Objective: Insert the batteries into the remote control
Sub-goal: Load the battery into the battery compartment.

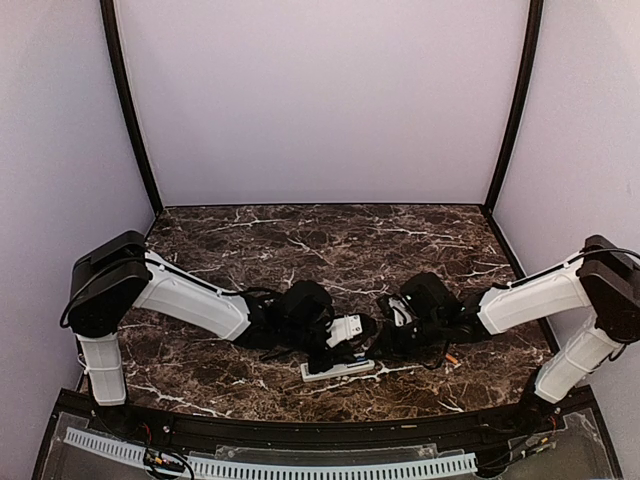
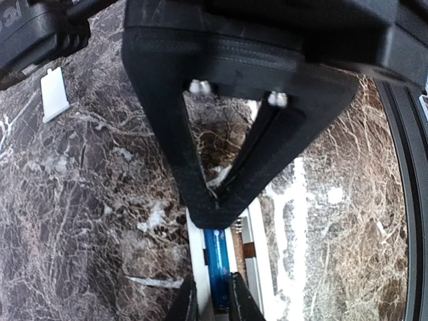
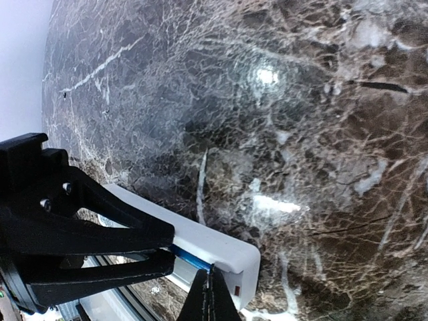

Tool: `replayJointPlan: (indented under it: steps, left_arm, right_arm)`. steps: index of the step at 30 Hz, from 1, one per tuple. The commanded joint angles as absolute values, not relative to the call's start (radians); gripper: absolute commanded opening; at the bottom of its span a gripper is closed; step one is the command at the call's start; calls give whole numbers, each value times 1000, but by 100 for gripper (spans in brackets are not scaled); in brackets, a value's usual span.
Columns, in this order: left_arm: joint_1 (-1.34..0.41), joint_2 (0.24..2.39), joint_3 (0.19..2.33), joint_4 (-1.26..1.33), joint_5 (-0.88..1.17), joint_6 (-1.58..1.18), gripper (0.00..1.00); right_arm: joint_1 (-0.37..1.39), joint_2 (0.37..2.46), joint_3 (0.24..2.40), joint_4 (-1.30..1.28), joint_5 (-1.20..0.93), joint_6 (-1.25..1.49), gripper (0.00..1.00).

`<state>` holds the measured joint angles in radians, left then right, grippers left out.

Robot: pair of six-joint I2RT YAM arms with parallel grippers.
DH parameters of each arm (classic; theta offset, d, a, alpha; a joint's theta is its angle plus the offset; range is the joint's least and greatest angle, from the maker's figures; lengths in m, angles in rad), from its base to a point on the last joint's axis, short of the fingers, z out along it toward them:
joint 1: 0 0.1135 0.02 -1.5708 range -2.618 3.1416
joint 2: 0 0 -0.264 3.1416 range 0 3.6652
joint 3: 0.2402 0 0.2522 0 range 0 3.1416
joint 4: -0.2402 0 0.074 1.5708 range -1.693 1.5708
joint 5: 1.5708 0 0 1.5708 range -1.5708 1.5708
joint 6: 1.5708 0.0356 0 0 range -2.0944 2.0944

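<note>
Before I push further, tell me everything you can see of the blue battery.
The blue battery is a thin, glossy metallic-blue cylinder lying lengthwise in the open bay of the white remote. The left fingers flank one end on both sides, seemingly pinching it. The shut right fingers meet its other end, by the remote's end wall. Its terminals are hidden.

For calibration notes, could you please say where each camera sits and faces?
Top external: above, behind the bases, looking down at the table; left arm, right arm show.
Left wrist: looks down at the blue battery inside the left tool.
Right wrist: low, facing the remote control past shut right tool.
Wrist views share the blue battery.
</note>
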<state>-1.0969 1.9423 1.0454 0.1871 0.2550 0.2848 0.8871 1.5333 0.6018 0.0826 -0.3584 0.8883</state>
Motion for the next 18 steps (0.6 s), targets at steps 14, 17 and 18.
replayJointPlan:
  steps: [14, 17, 18]
  left_arm:
    - [-1103, 1981, 1030, -25, 244, 286, 1]
    - [-1101, 1969, 1037, -26, 252, 275, 1]
    - [-1099, 1960, 1038, -25, 258, 273, 1]
  right_arm:
    - [913, 1616, 627, 126, -388, 879, 0]
    - [913, 1599, 624, 114, -381, 877, 0]
    - [912, 1592, 624, 107, -378, 874, 0]
